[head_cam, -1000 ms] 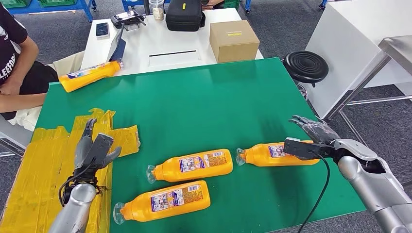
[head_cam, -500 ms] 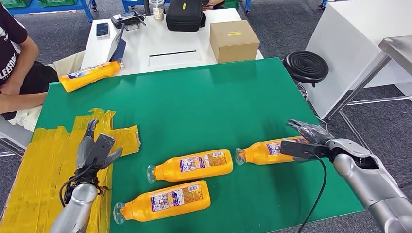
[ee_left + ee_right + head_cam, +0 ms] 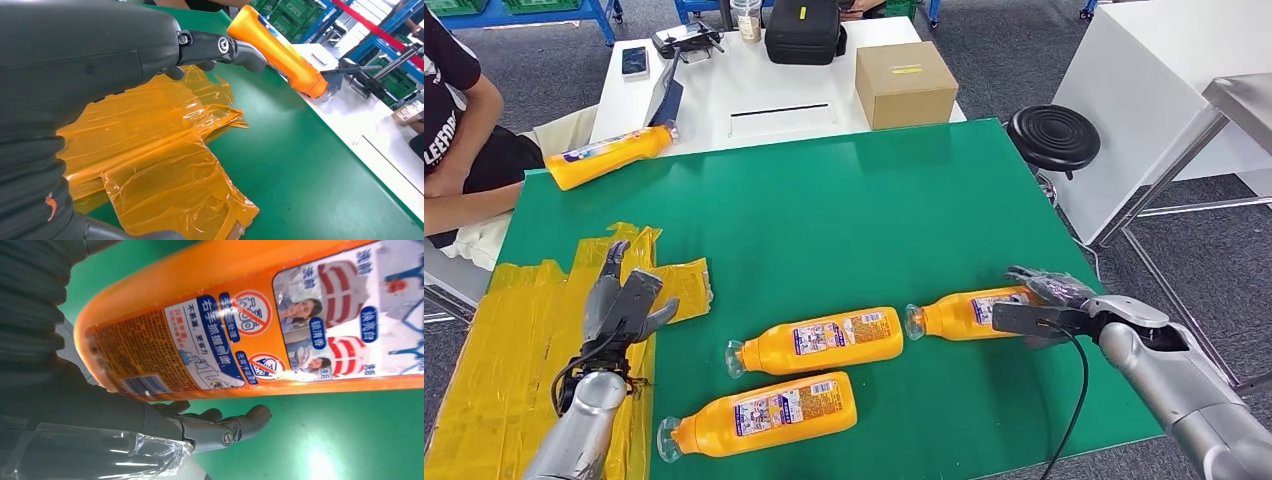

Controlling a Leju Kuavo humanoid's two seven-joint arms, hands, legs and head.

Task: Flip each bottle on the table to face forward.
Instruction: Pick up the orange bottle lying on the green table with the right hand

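Observation:
Three orange bottles lie on their sides near the front of the green table [image 3: 844, 210], back labels up: a front one [image 3: 764, 412], a middle one [image 3: 824, 340] and a right one [image 3: 964, 312]. My right hand [image 3: 1049, 305] reaches around the base end of the right bottle [image 3: 250, 305], thumb at its near side and fingers [image 3: 225, 427] spread along its far side, a strip of table showing between them and the bottle. A fourth orange bottle [image 3: 609, 155] [image 3: 275, 47] lies at the far left edge. My left hand [image 3: 624, 305] hovers open over the yellow film [image 3: 150, 165].
Crumpled yellow film [image 3: 514, 340] covers the table's front left. A person [image 3: 459, 130] sits at the far left. Behind stands a white table [image 3: 724, 90] with a cardboard box [image 3: 904, 85], a black case [image 3: 804, 30] and a phone [image 3: 635, 61]. A black stool [image 3: 1054, 135] stands at right.
My right hand has lowered and come in around the right bottle's base; that bottle has shifted slightly left. My left hand has barely moved.

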